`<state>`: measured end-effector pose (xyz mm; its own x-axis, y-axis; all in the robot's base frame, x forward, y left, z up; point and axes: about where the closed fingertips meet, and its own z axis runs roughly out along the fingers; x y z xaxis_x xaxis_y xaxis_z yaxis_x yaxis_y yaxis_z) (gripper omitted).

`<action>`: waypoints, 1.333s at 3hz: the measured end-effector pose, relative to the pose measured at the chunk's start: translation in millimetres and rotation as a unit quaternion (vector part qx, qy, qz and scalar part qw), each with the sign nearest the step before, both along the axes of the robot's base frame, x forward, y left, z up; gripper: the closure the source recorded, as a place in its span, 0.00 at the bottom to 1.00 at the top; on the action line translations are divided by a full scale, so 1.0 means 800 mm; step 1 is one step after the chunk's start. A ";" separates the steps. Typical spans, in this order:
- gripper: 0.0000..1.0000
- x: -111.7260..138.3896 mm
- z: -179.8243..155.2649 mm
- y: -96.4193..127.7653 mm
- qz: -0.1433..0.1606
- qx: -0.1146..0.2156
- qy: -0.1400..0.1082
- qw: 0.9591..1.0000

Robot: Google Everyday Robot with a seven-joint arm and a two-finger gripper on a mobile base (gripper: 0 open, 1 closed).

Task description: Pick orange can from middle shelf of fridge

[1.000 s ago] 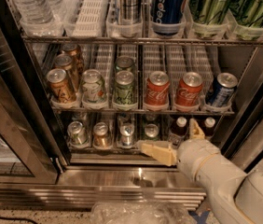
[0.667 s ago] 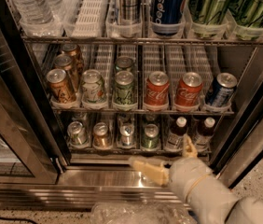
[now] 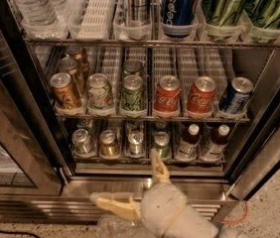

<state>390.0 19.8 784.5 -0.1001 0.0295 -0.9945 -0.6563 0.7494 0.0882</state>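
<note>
The tall commercial fridge (image 3: 31,108) with the dark door frame is standing open, showing three wire racks. The short orange-brown metallic can (image 3: 64,90) with a silver top is sitting upright at the front of the leftmost lane of the middle shelf (image 3: 185,63), a metal wire rack with white slatted lanes (two more cans of the same kind are queuing directly behind it). Just beside it on the right a pale green-and-white can (image 3: 99,90) is standing, then a darker green can (image 3: 133,92), two red Coca-Cola cans (image 3: 168,94) and a blue can (image 3: 235,95).

The robot's pale two-finger gripper (image 3: 124,176) is hanging low in front of the fridge's steel base, below the bottom rack of small cans and bottles and well apart from the orange can. Its tan fingers (image 3: 159,167) are splaying wide, one pointing up toward the bottom rack and the other pointing left, and they are gripping nothing.
</note>
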 end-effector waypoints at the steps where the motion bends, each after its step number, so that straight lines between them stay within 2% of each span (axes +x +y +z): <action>1: 0.00 -0.022 0.021 0.070 0.073 0.004 -0.042 0.996; 2: 0.00 -0.022 0.021 0.070 0.073 0.004 -0.042 0.996; 3: 0.00 -0.023 0.025 0.075 0.065 -0.020 -0.052 0.996; 4: 0.00 -0.005 0.030 0.084 0.067 -0.043 -0.063 0.995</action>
<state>385.7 87.4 808.4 0.0288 -0.0616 -0.9977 -0.7524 0.6557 -0.0622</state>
